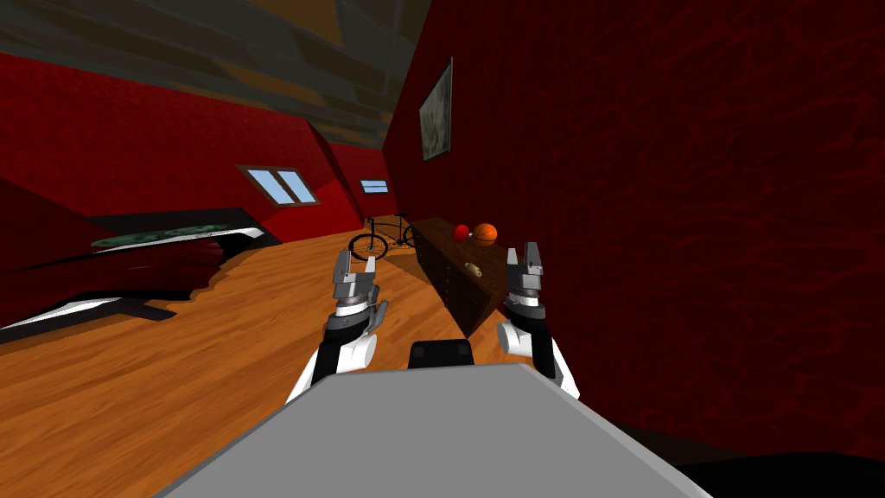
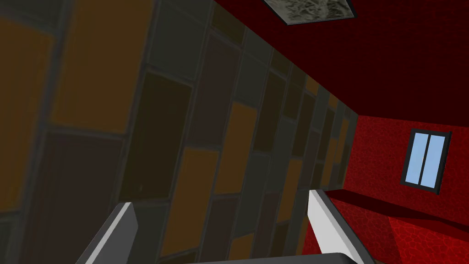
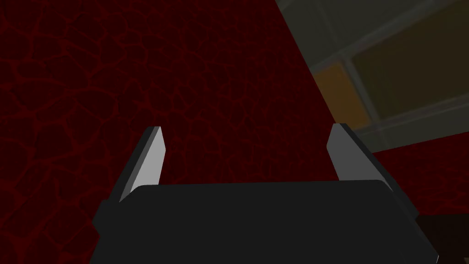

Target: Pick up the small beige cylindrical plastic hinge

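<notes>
A small beige cylinder, the hinge (image 1: 473,269), lies on top of a dark brown cabinet (image 1: 462,294) against the red wall ahead. My right gripper (image 1: 525,258) is raised just right of it and nearer to me, its fingers (image 3: 151,156) open and holding nothing. My left gripper (image 1: 356,270) is raised over the wooden floor to the left of the cabinet, also open, with its fingers (image 2: 323,220) wide apart and nothing between them.
An orange ball (image 1: 485,233) and a red object (image 1: 461,231) rest on the cabinet's far end. A bicycle (image 1: 380,238) stands beyond it. A dark red bed (image 1: 164,251) sits at the left. The red wall (image 1: 691,216) runs close along my right.
</notes>
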You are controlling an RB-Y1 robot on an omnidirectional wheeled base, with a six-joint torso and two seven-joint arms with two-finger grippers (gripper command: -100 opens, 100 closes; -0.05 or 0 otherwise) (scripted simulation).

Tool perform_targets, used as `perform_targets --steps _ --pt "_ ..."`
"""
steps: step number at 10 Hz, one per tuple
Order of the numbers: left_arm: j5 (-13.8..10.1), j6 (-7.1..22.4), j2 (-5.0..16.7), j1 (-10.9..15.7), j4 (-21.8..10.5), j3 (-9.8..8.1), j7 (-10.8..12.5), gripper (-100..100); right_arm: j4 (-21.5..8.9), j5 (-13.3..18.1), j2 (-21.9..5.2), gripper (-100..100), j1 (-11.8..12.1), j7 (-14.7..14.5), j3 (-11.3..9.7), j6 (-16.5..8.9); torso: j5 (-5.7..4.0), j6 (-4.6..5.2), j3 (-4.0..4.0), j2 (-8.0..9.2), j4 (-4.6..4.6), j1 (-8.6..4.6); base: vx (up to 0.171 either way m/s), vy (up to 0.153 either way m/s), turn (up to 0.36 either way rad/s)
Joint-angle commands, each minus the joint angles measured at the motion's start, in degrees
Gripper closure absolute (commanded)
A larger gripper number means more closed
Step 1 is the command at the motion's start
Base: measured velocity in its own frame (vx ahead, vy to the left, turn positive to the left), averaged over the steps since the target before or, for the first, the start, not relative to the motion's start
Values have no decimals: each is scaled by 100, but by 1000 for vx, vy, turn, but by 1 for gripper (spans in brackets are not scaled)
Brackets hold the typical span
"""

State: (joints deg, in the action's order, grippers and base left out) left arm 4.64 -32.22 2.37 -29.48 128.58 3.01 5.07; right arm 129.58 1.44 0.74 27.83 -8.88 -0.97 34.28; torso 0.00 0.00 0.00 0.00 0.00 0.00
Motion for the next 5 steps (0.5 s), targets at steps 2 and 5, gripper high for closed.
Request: perform_targets --steps 2,5 --pt "0 0 0 0 0 0 0 0 -83 -62 -388 -100 -9 -84 27 25 2 0 1 2 0 14 0 83 -35" --pt "0 0 -2 0 0 2 0 0 -224 -144 -799 -100 -14 -200 68 56 18 -1 -9 -16 -4 81 33 186 -38"
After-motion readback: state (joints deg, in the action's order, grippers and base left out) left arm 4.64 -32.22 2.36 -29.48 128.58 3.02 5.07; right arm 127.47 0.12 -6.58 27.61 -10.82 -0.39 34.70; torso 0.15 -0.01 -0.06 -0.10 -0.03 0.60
